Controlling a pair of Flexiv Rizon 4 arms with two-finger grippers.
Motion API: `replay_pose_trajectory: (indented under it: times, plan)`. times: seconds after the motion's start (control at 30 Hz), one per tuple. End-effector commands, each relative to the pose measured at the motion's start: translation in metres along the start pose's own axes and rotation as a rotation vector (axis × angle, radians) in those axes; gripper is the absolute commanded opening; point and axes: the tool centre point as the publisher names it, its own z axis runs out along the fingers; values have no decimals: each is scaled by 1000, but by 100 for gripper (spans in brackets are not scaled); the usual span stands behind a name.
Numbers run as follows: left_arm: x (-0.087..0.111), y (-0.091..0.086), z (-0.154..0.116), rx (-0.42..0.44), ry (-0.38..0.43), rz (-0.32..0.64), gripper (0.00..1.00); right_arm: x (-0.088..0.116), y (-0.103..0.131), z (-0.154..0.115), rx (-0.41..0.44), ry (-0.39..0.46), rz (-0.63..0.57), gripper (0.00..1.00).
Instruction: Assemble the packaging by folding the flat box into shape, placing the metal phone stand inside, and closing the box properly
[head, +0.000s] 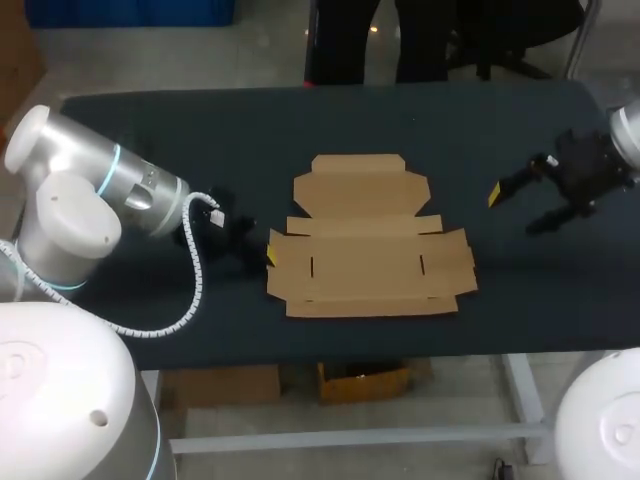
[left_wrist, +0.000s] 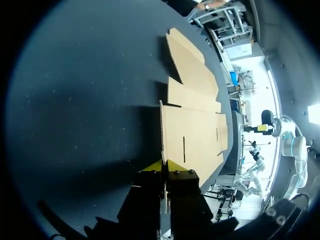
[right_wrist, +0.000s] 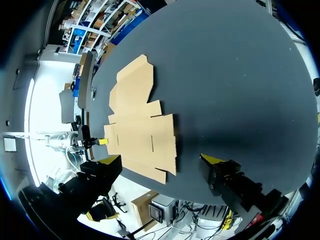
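Right, from above the flat box (head: 370, 240) lies spread out at the middle of the dark table (head: 450, 130), its lid panel pointing to the far side. The left gripper (head: 268, 252) is right at the box's left edge, a coiled cable (head: 195, 290) looping off its arm. From up here only one yellow tip shows, so the grip is hard to judge. The left wrist view settles it: the side flap (left_wrist: 162, 135) lies nearly flat, its edge running straight in between the two yellow fingertips (left_wrist: 152, 165), which pinch it from both sides. Over on the other side, the right gripper (head: 515, 208) sits well apart from the box, above bare table. Its own wrist view shows the fingers (right_wrist: 212, 160) spread wide with nothing held between them, and the cardboard lies ahead of them, flat against the surface. The tabletop around the box is plain dark cloth, with the box's shadow falling along the side flap.
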Motion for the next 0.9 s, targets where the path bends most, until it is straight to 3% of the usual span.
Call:
replay_pose_trajectory:
  times: [0.03,0.33,0.37,0.4,0.43,0.57,0.9]
  plan:
    - [1,-4,3,-16,-4,6,0,1,0,-2,6,-1,0,100]
    - [0,-9,3,-24,-14,7,0,0,0,-2,4,-1,2,100]
    - [-1,-9,2,-23,-14,4,22,0,0,-1,4,-1,2,100]
    - [-1,-9,2,-21,-16,-1,54,0,0,-1,5,-1,3,100]
    - [-2,-9,1,-20,-18,-5,100,0,0,-1,5,-1,3,100]
    - [-1,-11,-11,3,-30,-18,100,0,0,-1,4,-2,2,100]
    - [17,-23,-67,72,-175,-12,100,-3,2,-5,-4,-5,5,100]
